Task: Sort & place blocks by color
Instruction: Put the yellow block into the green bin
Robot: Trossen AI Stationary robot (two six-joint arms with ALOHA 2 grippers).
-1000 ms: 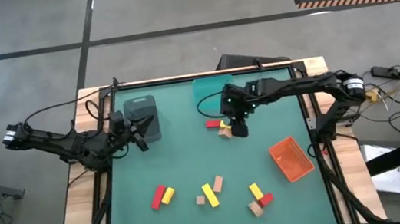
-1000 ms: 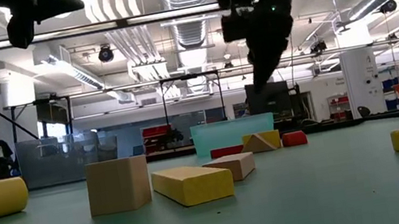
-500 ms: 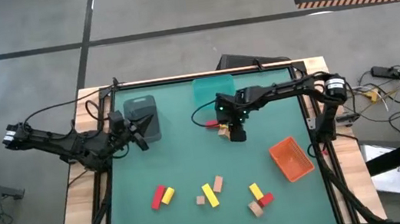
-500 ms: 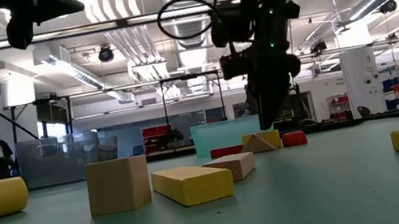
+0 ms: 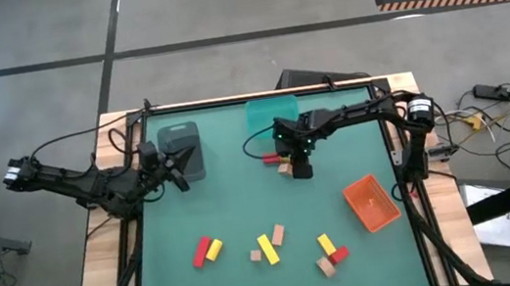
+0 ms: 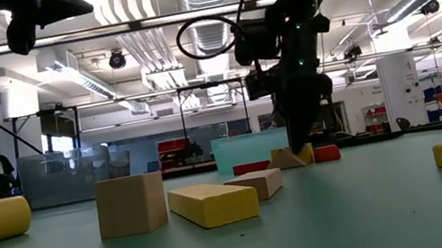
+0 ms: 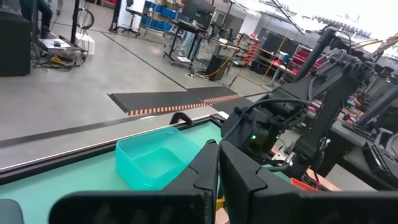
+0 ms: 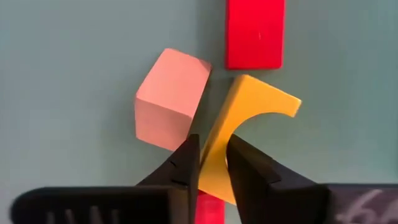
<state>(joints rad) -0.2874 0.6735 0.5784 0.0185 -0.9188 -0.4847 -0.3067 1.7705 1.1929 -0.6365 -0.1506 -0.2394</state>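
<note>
Since a second ago the right tool (image 5: 302, 168) has swung in from slightly further toward the right edge and dropped onto the small cluster of blocks near the far middle of the worktop (image 5: 234, 205), and its fingers have drawn in from a wide gap to a narrow pinch. In the right wrist view the two dark fingers (image 8: 185, 163) now stand on either side of a yellow arch-shaped block (image 8: 239, 134), touching or very nearly touching its thin body, so the tool reads as closed on that piece, though the block is still down on the worktop and not yet lifted. A tan wedge (image 8: 171, 99) sits just beside the yellow piece, a red bar (image 8: 255, 32) lies just beyond it, and a sliver of another red block (image 8: 208, 208) shows between the fingers. The low view shows the same tool (image 6: 300, 148) down at surface level by the yellow and red pieces. The left tool (image 5: 179, 177) has not stirred: it hangs over the near side of the grey bin (image 5: 180, 143) by the left edge, fingers shut and empty. The teal bin (image 5: 266, 115) stands at the far edge just behind the cluster, the orange bin (image 5: 373, 202) toward the right edge. The remaining blocks (image 5: 267, 246) lie scattered along the near part, unsorted. To my eye the grasp on the yellow piece is just made, so the sorting is barely begun; the neighbouring wedge is close enough to be nudged on the lift.
</note>
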